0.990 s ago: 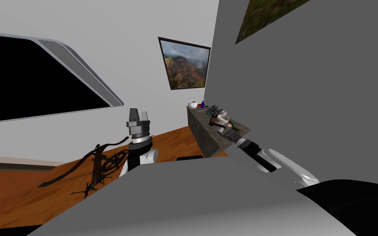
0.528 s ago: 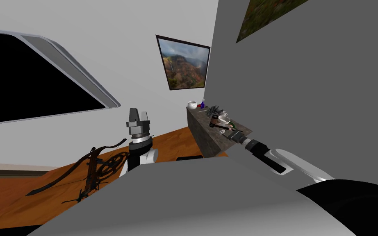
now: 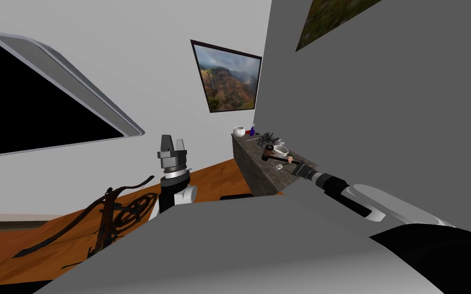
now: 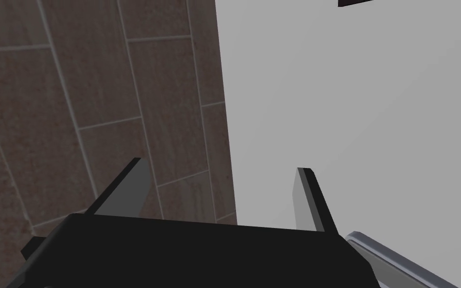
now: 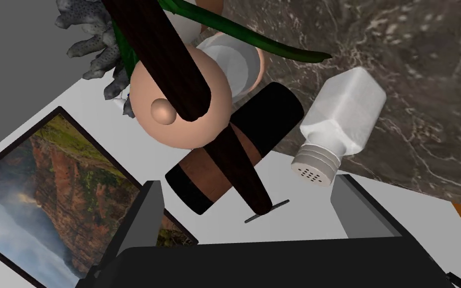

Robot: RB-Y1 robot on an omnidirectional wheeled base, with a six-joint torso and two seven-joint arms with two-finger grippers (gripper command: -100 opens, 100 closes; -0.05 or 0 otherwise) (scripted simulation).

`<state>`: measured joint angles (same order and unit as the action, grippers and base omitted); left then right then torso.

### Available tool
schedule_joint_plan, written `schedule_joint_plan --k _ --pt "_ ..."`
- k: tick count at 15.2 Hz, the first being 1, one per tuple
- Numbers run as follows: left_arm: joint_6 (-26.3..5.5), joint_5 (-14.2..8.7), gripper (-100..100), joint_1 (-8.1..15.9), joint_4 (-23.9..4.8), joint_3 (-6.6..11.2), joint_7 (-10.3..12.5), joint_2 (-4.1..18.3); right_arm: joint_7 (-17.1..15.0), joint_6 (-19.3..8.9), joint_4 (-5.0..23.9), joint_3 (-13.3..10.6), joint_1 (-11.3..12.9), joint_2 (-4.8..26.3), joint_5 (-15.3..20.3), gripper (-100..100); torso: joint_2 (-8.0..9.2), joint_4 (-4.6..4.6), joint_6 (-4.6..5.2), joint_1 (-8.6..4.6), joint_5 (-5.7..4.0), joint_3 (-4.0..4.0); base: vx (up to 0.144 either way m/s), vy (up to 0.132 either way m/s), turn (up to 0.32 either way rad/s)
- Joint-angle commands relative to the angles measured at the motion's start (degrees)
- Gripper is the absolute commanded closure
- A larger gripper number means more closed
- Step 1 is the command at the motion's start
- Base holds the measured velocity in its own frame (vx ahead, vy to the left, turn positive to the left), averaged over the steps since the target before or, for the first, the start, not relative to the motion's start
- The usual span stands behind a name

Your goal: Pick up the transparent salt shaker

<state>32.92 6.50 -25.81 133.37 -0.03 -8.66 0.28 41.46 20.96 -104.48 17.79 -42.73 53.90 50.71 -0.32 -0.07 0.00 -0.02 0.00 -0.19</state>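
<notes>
Marble bench (image 5: 424, 60), whitish salt shaker (image 5: 342, 125) on it, right hand (image 5: 247, 182) near it, wide open, empty, left hand (image 4: 220, 165) open too

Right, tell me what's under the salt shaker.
The salt shaker rests on the dark marbled countertop, beside a black and brown cylinder. Its own body covers the spot directly beneath it.

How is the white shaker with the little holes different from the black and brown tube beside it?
The salt shaker is whitish with flat sides; the tube is round, black with a brown band. The salt shaker has a ribbed cap with holes; the tube's end is plain black. The tube looks longer. Both stand on the dark marbled counter.
</notes>
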Motion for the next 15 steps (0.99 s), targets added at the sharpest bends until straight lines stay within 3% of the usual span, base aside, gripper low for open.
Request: schedule_joint_plan --k 1,6,7,8,15 --pt "0.0 0.0 0 0.0 0.0 0.0 0.0 0.0 1.5 -0.5 0.5 0.8 -0.9 1.0 1.7 -100 0.0 0.0 0.0 0.0 0.0 0.0 0.07 -0.003 -0.015" --pt "0.0 0.0 0 0.0 0.0 -0.01 0.0 0.0 2.1 -1.1 3.1 0.6 0.7 0.1 1.8 -100 0.2 0.04 -0.07 0.04 0.0 0.11 0.023 0.007 0.119" --pt "0.0 0.0 0 0.0 0.0 -0.01 0.0 0.0 1.7 -1.1 2.2 0.8 0.1 0.5 1.8 -100 0.26 0.05 -0.03 0.05 0.0 0.14 -0.004 0.009 0.047" --pt "0.0 0.0 0 0.0 0.0 0.0 0.0 0.0 1.8 -1.0 2.4 0.8 0.2 0.4 1.7 100 0.29 0.06 0.0 0.05 0.01 0.17 0.0 0.0 0.0" --pt "0.0 0.0 0 0.0 0.0 0.01 0.0 0.0 1.9 -0.7 1.6 0.8 -0.4 0.6 1.8 100 0.36 0.08 0.08 -0.04 -0.01 0.21 0.0 -0.005 -0.073"
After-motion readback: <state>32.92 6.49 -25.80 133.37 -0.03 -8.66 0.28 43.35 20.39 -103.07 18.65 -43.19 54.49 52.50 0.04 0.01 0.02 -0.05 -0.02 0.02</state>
